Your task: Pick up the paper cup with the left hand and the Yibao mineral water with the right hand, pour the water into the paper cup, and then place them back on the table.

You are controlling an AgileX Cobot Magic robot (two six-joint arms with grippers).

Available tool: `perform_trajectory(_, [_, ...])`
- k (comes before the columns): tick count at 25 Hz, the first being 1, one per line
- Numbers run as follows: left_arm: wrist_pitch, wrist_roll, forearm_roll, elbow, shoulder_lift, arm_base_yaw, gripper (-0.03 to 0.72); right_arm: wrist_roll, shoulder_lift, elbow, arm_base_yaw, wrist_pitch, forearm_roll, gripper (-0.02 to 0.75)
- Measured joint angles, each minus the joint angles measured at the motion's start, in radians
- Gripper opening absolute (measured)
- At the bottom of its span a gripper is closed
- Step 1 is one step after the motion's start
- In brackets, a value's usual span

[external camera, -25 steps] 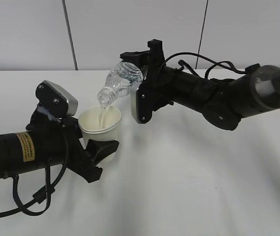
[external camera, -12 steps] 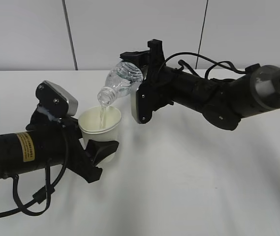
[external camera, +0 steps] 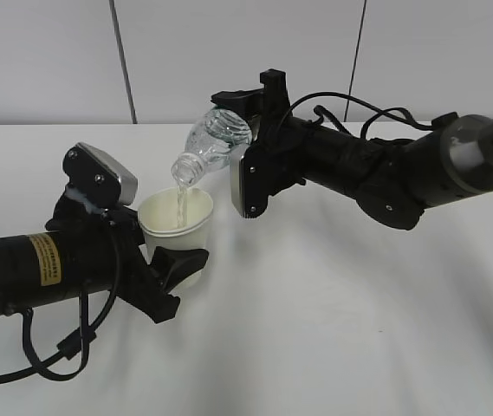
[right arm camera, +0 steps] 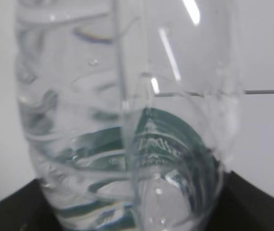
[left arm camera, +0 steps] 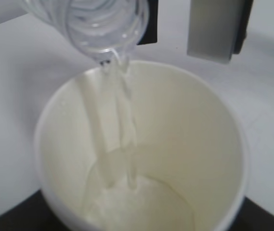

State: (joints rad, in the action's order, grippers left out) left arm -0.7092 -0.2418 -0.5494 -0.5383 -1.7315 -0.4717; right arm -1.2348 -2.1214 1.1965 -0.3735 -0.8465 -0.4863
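My left gripper (external camera: pixel 164 251) is shut on the paper cup (external camera: pixel 178 222) and holds it above the table (external camera: pixel 333 329). My right gripper (external camera: pixel 239 143) is shut on the Yibao mineral water bottle (external camera: pixel 213 143), tilted mouth-down over the cup. A thin stream of water falls from the bottle mouth into the cup. In the left wrist view the cup (left arm camera: pixel 185 134) fills the frame, with water pooling at its bottom and the bottle neck (left arm camera: pixel 103 24) above. The right wrist view shows the bottle (right arm camera: pixel 127 120) close up, with its green label; the jaws are hidden behind it.
The white table spreads wide around both arms. A pale wall with dark vertical seams stands behind. A black cable (external camera: pixel 55 355) loops under the left arm. The right gripper's white flat panel (external camera: pixel 244 184) hangs close to the cup's right.
Both arms hold nearly still; the bottle stays tilted and the water keeps pouring into the cup.
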Motion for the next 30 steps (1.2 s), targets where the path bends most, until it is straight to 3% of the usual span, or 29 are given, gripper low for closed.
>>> perform_trajectory(30, [0.006, 0.0, 0.0, 0.0, 0.0, 0.0, 0.413, -0.006, 0.0, 0.0, 0.0, -0.002, 0.0, 0.47])
